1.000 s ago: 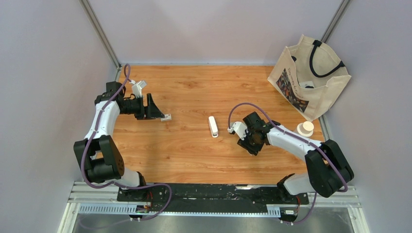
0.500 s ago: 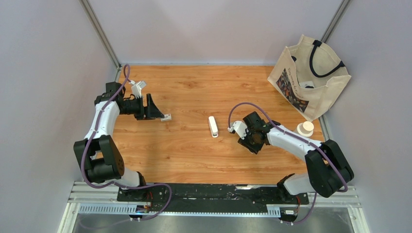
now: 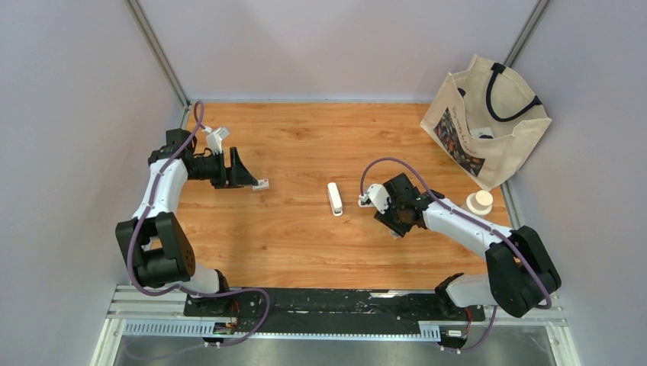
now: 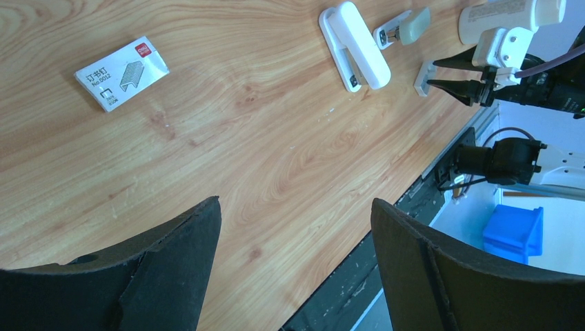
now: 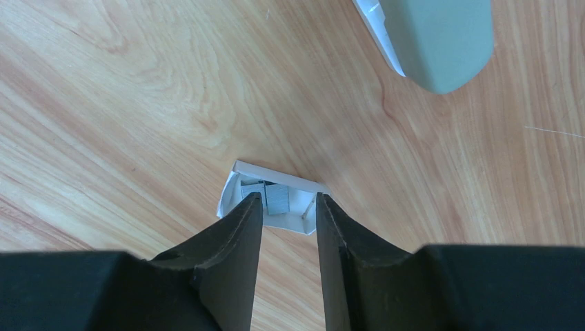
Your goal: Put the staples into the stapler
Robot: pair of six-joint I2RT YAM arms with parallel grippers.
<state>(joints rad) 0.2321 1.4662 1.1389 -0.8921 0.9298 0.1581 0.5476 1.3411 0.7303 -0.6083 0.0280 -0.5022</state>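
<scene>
The white stapler (image 3: 334, 198) (image 4: 355, 45) lies flat mid-table. Beside it is a grey-tipped white piece (image 4: 403, 27) (image 5: 438, 41). The staples (image 5: 278, 196) are short grey strips in a small white paper tray (image 5: 303, 183) (image 4: 424, 76). My right gripper (image 5: 286, 203) (image 3: 397, 223) points down over that tray with its jaws narrowly apart. The left fingertip (image 5: 252, 207) overlaps the strips; the right fingertip (image 5: 323, 207) is near the tray's wall. My left gripper (image 4: 296, 214) (image 3: 248, 180) hovers wide open and empty at the left, next to a white staple box (image 3: 262, 184) (image 4: 121, 72).
A canvas tote bag (image 3: 488, 122) stands at the back right. A small white round object (image 3: 480, 202) sits by the right edge. The table's near edge and black rail (image 4: 386, 241) run below the left gripper, with a blue bin (image 4: 514, 231) beyond.
My right gripper has shifted slightly toward the far side over the tray, and its jaws have narrowed a little. The left arm has not moved.
</scene>
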